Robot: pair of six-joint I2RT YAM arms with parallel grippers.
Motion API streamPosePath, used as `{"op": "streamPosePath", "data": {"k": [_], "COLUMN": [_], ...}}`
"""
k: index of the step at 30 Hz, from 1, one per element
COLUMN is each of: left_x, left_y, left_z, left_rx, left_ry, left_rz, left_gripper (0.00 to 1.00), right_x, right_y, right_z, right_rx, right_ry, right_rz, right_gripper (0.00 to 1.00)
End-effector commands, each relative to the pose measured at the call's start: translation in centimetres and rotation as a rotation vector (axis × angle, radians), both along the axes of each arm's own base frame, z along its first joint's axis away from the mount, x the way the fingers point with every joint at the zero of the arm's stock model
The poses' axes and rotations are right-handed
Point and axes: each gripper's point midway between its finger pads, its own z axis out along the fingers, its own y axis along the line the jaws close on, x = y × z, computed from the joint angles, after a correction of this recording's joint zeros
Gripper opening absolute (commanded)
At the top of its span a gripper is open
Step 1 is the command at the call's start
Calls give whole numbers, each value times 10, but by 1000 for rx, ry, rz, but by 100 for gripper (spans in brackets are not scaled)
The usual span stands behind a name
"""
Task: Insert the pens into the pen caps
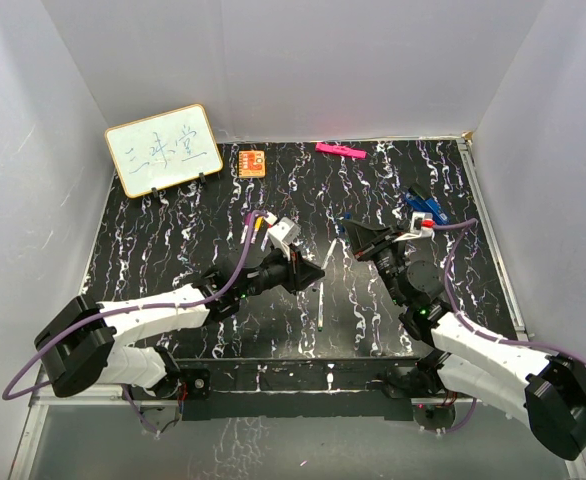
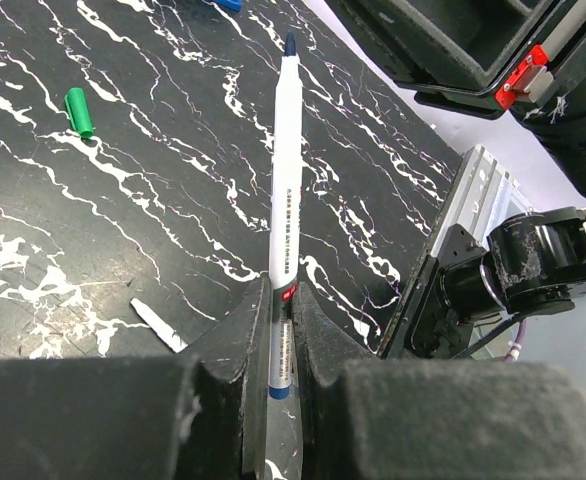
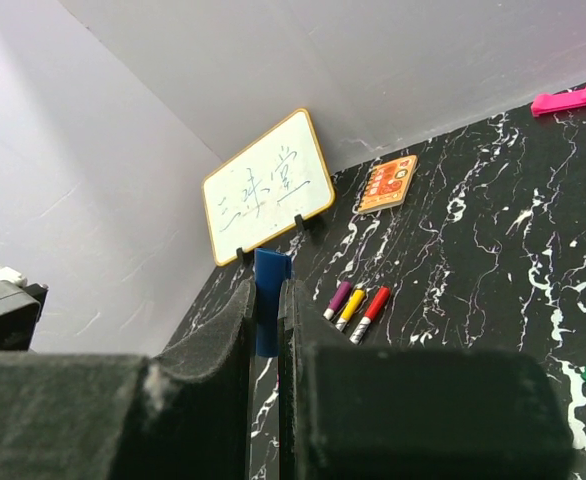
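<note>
White pen (image 2: 286, 180): clamped in the left gripper (image 2: 281, 335), dark blue tip pointing out over the black marbled table (image 2: 123, 230).
Blue cap (image 3: 271, 300): pinched between the right gripper (image 3: 266, 310) fingers, raised off the table.
Green cap (image 2: 78, 111): lying loose on the table, apart from the held pen.
Three other pens (image 3: 356, 305): purple, yellow and red ends, side by side near the whiteboard (image 3: 268, 185).

Blue pen cap (image 3: 272, 272) in right pincer (image 3: 266, 303)
</note>
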Motion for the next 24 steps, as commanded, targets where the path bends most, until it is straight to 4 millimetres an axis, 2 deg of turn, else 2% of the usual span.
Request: {"op": "streamPosePath", "data": {"k": [1, 24], "left_x": [3, 5], "left_y": [-5, -6], "left_z": [21, 17], "left_rx": [-53, -44], "left_ry": [-40, -34], "left_rz": [0, 10], "left_gripper": [0, 0], "right_x": [-3, -7], "right_y": [0, 12], "right_z": [19, 10], "right_rx": [51, 74], "right_ry": [-56, -32], "right_rz": [13, 80], "right_gripper": [0, 0]}}
